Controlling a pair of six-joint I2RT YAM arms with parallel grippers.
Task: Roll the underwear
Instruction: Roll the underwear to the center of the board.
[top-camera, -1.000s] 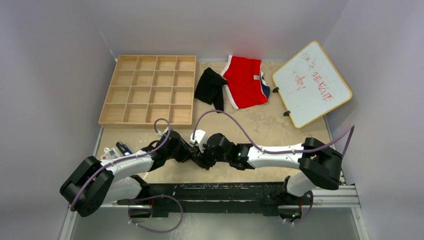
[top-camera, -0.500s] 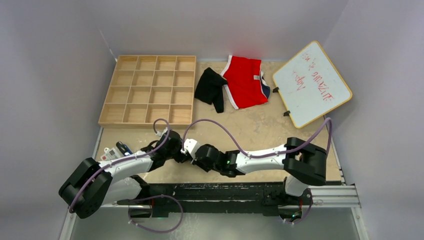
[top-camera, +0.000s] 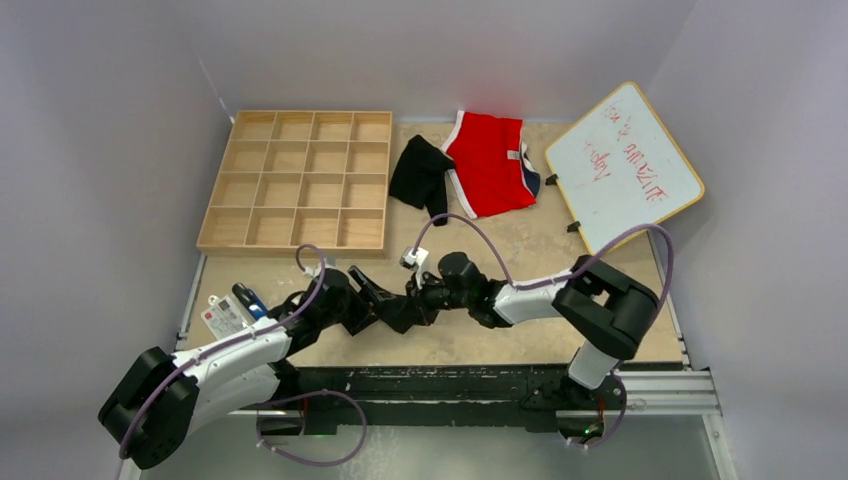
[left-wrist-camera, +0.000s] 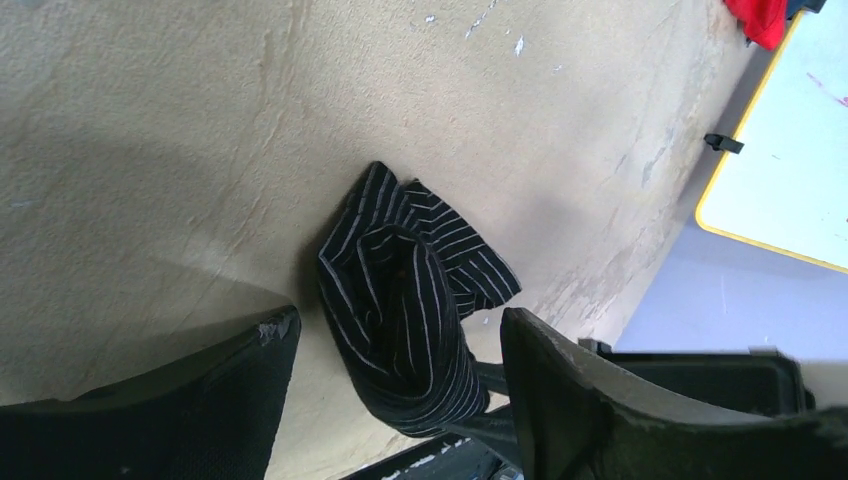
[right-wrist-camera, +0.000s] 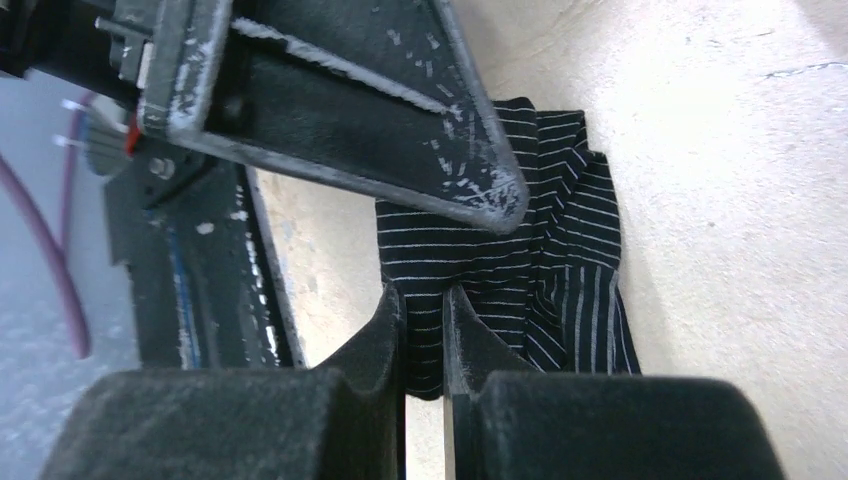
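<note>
Now the left pincer (left-wrist-camera: 400, 322) is opening wide off the underwear (left-wrist-camera: 420, 270) while the right pincer (right-wrist-camera: 425, 300) is pinching its edge, likely continuing the roll.

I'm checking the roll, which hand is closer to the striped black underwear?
Right. The right hand pinches the striped black underwear at its edge; the left hand is open, with a finger on either side of it.

Beige tabletop (top-camera: 530, 240): wooden grid tray (top-camera: 296, 180), black underwear (top-camera: 420, 175), red briefs (top-camera: 490, 165), whiteboard (top-camera: 622, 165), striped underwear (left-wrist-camera: 405, 300) near front edge.
</note>
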